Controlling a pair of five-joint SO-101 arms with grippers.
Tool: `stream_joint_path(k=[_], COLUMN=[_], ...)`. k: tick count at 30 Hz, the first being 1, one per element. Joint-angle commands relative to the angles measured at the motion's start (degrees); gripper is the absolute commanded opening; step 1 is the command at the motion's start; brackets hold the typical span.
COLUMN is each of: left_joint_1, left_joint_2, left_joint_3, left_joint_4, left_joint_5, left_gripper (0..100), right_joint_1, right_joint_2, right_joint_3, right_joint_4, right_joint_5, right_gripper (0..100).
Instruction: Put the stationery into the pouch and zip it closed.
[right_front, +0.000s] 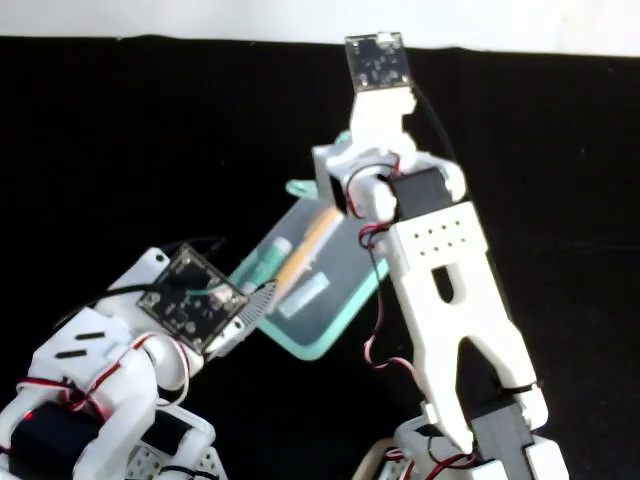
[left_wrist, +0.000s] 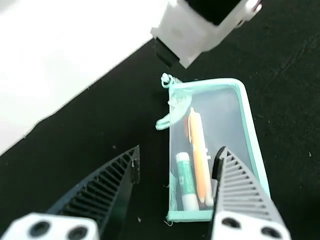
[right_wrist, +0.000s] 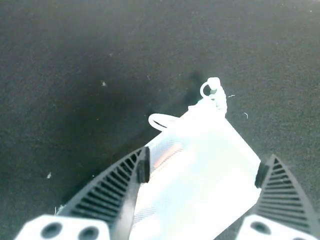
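A clear mesh pouch (right_front: 322, 290) with teal trim lies mid-table, holding an orange pen (right_front: 305, 250), a green-capped glue stick (right_front: 262, 262) and a white item (right_front: 303, 295). My left gripper (left_wrist: 177, 152) is open above the pouch's (left_wrist: 220, 125) near end, with the pen (left_wrist: 197, 150) and glue stick (left_wrist: 184, 182) showing between its fingers. My right gripper (right_wrist: 205, 157) is open over the pouch's (right_wrist: 200, 185) far end, close to the zipper pull (right_wrist: 212, 87) and a teal loop (right_wrist: 160, 120). In the left wrist view the pull (left_wrist: 165, 80) sits at the far corner.
A black cloth (right_front: 120, 140) covers the table, and a white strip (right_front: 200, 18) runs along its far edge. The right arm (right_front: 445, 290) rises over the pouch's right side. The left arm's base (right_front: 90, 400) stands at the front left.
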Motion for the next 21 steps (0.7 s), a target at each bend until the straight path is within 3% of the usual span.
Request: stream_joint_path(k=[1, 6, 9, 12, 15, 21], left_joint_1=[0.48, 0.48, -0.57, -4.09, -7.78, -13.67], left_joint_2=[0.22, 0.22, 0.22, 0.22, 0.13, 0.04], left_joint_3=[0.31, 2.33, 4.62, 7.60, 10.24, 12.62], left_joint_4=[-0.09, -2.55, -8.35, -13.54, -16.88, -17.23], left_joint_5=[0.09, -0.18, -0.18, -0.18, -0.09, 0.09], left_gripper=[24, 10, 2, 1, 1, 1], right_joint_1=[0.04, -0.04, -0.04, 0.04, -0.22, 0.04], right_joint_2=[-2.68, -2.68, -2.68, -2.59, -2.59, -2.59], right_joint_3=[-1.45, -1.36, -1.36, -1.27, -1.27, -1.27], right_joint_4=[0.13, 0.13, 0.22, 0.31, 5.67, 17.45], right_joint_5=[-0.18, -0.18, -0.18, -0.18, -0.18, -0.18], right_gripper=[34.2, 31.3, 17.0, 0.0, 4.9, 0.5])
